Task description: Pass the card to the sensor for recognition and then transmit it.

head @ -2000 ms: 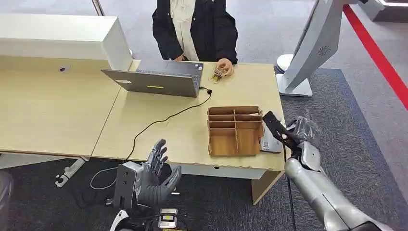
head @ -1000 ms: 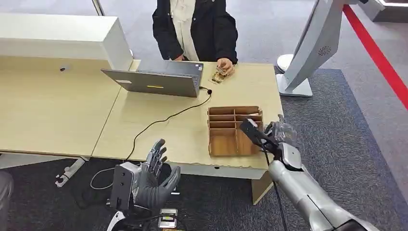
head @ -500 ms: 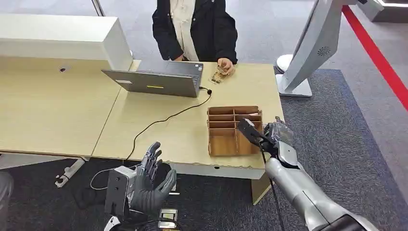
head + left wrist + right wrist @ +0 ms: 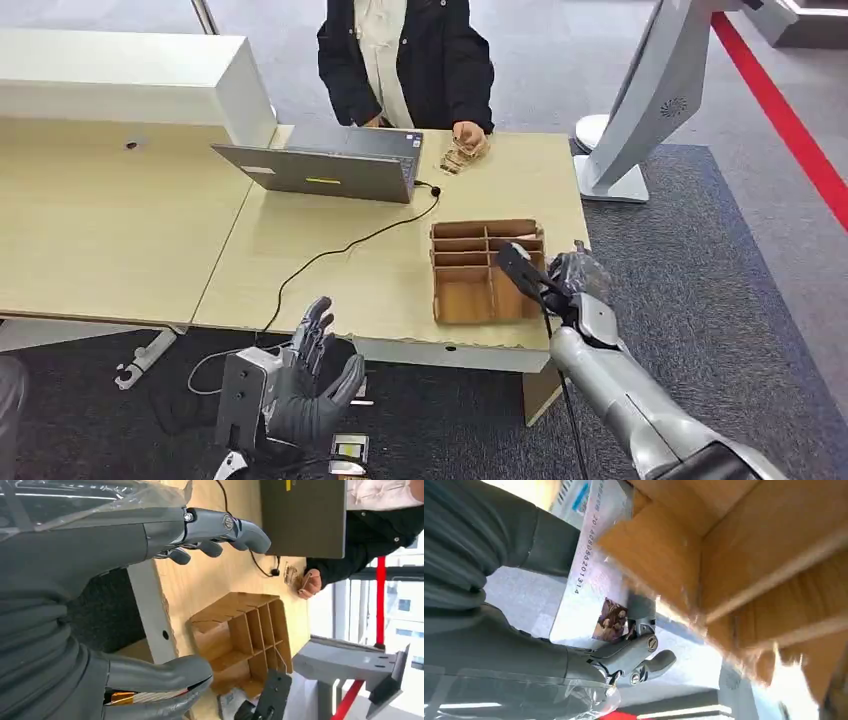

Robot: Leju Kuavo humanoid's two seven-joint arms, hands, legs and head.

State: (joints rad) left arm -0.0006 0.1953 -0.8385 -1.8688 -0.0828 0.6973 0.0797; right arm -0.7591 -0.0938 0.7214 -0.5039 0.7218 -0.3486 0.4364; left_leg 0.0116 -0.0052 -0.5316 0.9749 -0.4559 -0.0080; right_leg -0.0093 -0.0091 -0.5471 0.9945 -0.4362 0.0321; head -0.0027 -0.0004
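1. At the desk's (image 4: 330, 270) right end: the right hand (image 4: 575, 280) has come in from beyond the tray's (image 4: 462, 297) right side, where it hung two seconds ago, and now sits just beside the tray's right wall. Over the last half second it has barely shifted.
2. Right hand, fingers: the right wrist view shows a thumb and fingertips with a white printed card between them. Whether the rest are apart or together I cannot tell.
3. Card (image 4: 522, 237): a pale slip in the tray's far right compartment, not the task's card. It lies where it lay before, just beyond the right hand, not held.
4. Card (image 4: 589, 580): a thin white card with a printed number and a small picture, touching the tray's outer wall, held in the right hand. Judged to be the task's card.
5. Left hand (image 4: 310, 385): below the desk's front edge, fingers apart, palm bare. It has kept its height and holds nothing.
6. Person (image 4: 405, 55): behind the desk beside the laptop (image 4: 320, 170), one hand resting on small items, unchanged.
7. Meaning for the task: the right hand already has the card and is carrying it. The grasp is already made; recognition and handover remain.
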